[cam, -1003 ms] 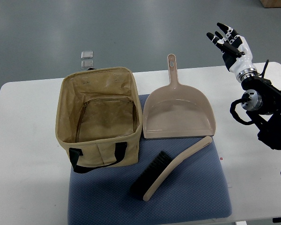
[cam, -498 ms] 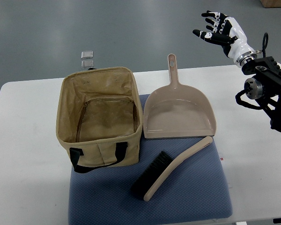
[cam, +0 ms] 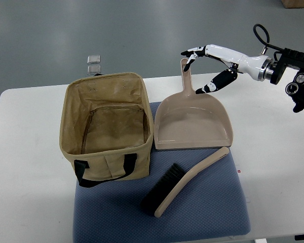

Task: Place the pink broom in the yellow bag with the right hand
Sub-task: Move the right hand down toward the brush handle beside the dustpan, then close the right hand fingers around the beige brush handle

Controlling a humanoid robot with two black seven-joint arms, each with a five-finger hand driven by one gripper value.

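Note:
The broom point(cam: 185, 183) has a pale pink curved handle and black bristles; it lies on the blue mat point(cam: 202, 212), bristles toward the front left. The open tan-yellow bag point(cam: 107, 129) with black handles stands upright to its left. My right hand point(cam: 200, 68) comes in from the right edge, fingers spread and empty, above the handle of the pink dustpan point(cam: 192, 121), far from the broom. The left arm is out of view.
The dustpan lies between the bag and my right hand, its handle pointing away. The white table point(cam: 25, 167) carries the mat. Two small clear squares point(cam: 94, 63) lie on the grey floor behind the bag.
My right hand has swung from raised at the far right to low and leftward, now stretched out over the dustpan handle. The broom, bag and dustpan have not moved.

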